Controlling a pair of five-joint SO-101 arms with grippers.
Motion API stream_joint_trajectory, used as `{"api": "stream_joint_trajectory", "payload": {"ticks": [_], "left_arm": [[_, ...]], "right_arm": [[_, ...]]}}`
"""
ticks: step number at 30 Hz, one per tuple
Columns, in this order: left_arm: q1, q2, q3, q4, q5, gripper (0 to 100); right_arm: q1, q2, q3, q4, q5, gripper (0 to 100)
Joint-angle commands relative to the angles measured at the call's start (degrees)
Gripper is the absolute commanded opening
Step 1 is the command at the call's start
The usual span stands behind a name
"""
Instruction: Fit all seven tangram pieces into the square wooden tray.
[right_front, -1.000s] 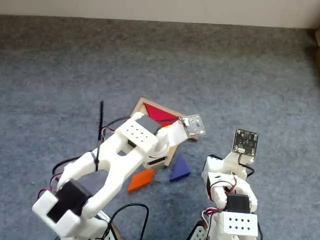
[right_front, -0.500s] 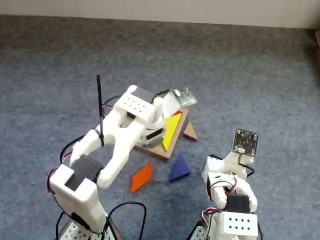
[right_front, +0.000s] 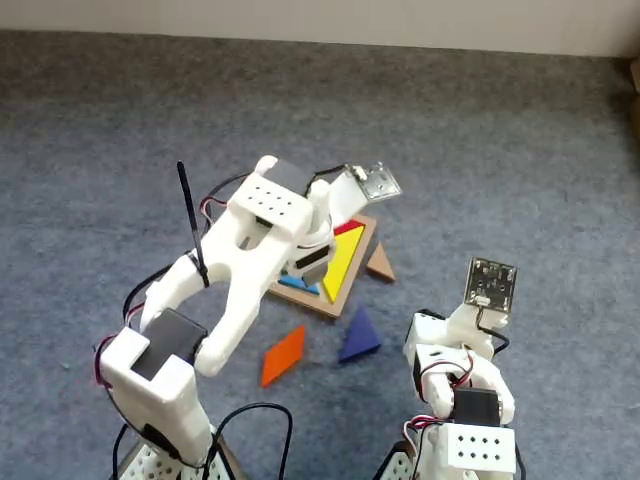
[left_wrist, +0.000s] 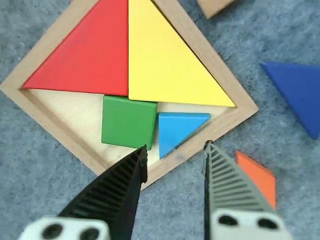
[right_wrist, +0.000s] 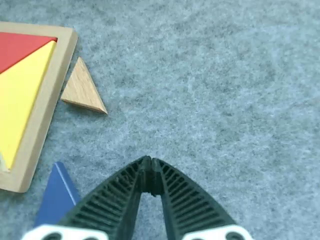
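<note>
**Left wrist view: four of seven pieces seated, three loose**

- Tray (left_wrist: 200, 50): square, wooden, on grey carpet (right_front: 500, 120), turned corner-on to the arms.
- Seated pieces: red triangle (left_wrist: 90, 55) and yellow triangle (left_wrist: 165, 65), both large, edge to edge and filling half the tray. Below them sit a green square (left_wrist: 129, 122) and, just beside it, a small light blue triangle (left_wrist: 175, 130). Bare wood shows beside the green square and along the rim.
- Loose pieces, all on the carpet: orange piece (left_wrist: 257, 177) and dark blue triangle (left_wrist: 300, 92), off the tray's edge nearer the arm bases. A plain wooden triangle (right_wrist: 82, 90) lies just beside the tray's outer edge.
- Left gripper (left_wrist: 175, 148): fingers spread and empty, above the tray's rim by the light blue triangle.
- Right gripper (right_wrist: 149, 162): fingers pressed together and empty, over bare carpet near the dark blue triangle.
- Step in hand, as judged: between pieces, with the task just past halfway.
- Next move, as judged: pick up a loose piece, the orange one being closest to the left gripper. It will need turning to match the bare wood before it is lowered flat.
</note>
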Motion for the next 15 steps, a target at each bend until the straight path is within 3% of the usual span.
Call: {"api": "stream_joint_trajectory", "payload": {"ticks": [1, 8, 15], "left_arm": [[-4.88, -0.22, -2.68, 0.18, -0.26, 19], [-12.97, -0.13, -1.98, -5.27, -0.26, 19], [-11.82, -0.13, 7.96, -11.25, -0.35, 19]], "right_arm": [[0.75, -0.84, 5.85, -0.75, 0.44, 1.2], [0.75, -0.84, 5.85, -0.75, 0.44, 1.2], [0.75, -0.84, 5.85, -0.75, 0.44, 1.2]]}}
